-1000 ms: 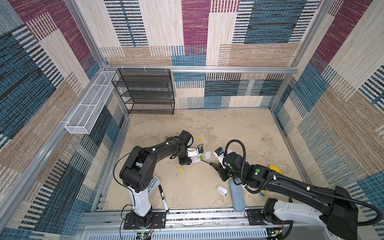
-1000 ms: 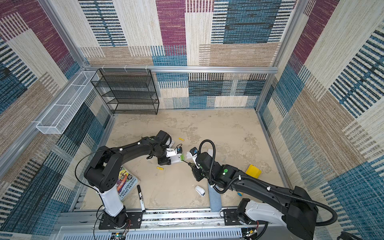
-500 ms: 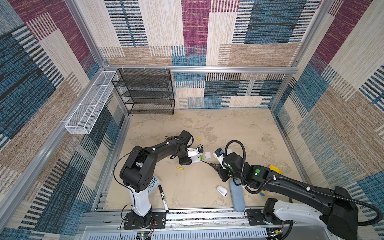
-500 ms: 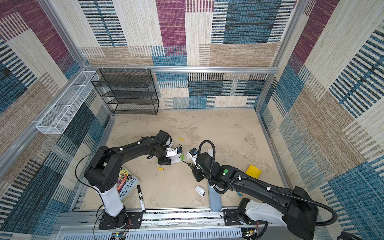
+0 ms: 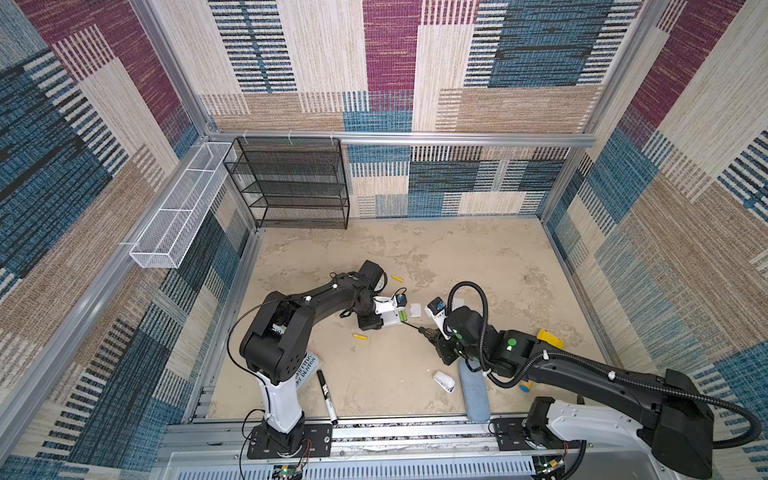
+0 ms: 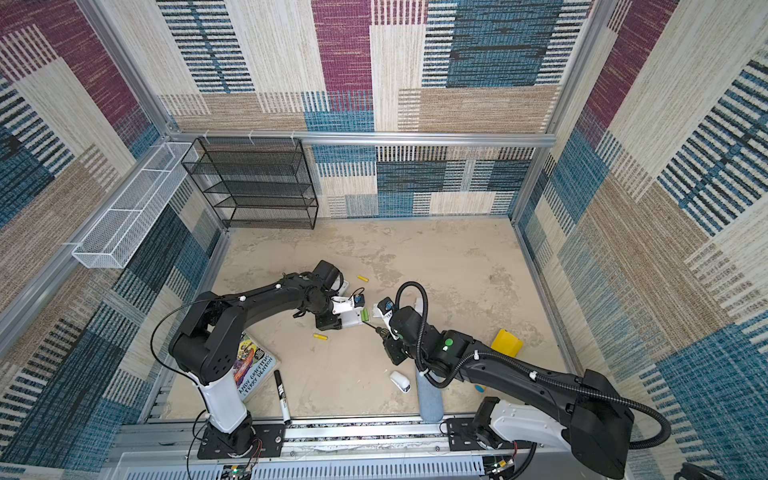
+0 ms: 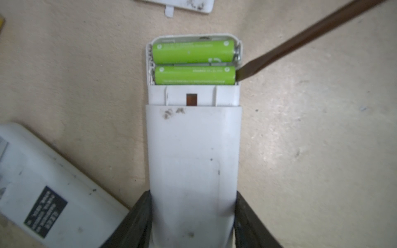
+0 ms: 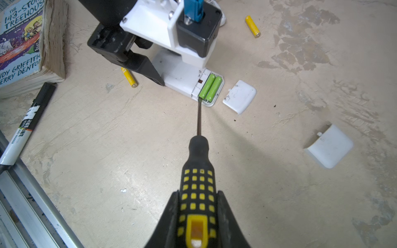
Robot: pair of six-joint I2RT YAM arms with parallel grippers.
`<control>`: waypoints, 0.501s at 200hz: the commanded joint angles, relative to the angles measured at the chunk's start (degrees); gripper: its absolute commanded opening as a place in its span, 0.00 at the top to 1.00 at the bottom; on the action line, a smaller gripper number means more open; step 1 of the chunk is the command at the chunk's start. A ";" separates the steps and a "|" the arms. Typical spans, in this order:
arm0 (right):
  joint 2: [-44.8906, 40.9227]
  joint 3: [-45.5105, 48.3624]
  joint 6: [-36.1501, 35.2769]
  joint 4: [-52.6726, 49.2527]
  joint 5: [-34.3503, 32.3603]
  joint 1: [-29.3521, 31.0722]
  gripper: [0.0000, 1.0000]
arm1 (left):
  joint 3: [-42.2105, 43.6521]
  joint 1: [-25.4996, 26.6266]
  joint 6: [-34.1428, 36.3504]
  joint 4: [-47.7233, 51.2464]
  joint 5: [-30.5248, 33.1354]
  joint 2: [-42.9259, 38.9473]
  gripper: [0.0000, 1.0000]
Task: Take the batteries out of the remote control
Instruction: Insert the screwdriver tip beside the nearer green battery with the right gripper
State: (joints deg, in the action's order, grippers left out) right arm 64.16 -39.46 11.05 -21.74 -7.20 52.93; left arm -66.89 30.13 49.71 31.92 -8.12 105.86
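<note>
In a top view, the remote control (image 5: 394,320) was seen lying on the beige floor (image 5: 478,257) near the centre. It was held at one end by the left gripper (image 5: 379,319). Two lime-green batteries (image 5: 403,317) were observed side by side in its open end. A screwdriver (image 5: 417,328) was clamped in the right gripper (image 5: 434,334), with its thin shaft pointed at the battery end; contact could not be resolved. One yellow battery (image 5: 397,276) was noted loose behind the remote control, and a second yellow battery (image 5: 360,336) just in front of it. A white cover (image 5: 415,310) was recorded just beside the open end. A black marker (image 5: 327,397) and a book (image 5: 305,370) were noted near the front-left corner.
</note>
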 commanded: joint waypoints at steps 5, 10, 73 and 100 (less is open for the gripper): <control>1.03 -0.09 1.51 2.10 -2.72 0.96 1.00 | -0.20 -0.07 2.01 7.29 -1.37 0.90 0.52; 1.20 -0.14 1.91 1.90 -3.36 1.33 1.00 | -0.33 -0.07 2.05 7.64 -1.44 1.00 0.52; 2.20 3.60 9.75 6.24 -9.56 7.54 1.00 | -0.09 -0.15 2.82 8.63 -1.29 1.54 0.55; 2.20 6.84 12.75 10.11 -11.06 9.74 1.00 | 0.17 -0.16 3.06 8.64 -0.68 1.88 0.55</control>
State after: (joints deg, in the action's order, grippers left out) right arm 65.71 -34.79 19.33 -19.16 -16.34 61.52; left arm -67.59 30.00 50.76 32.77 -8.54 106.56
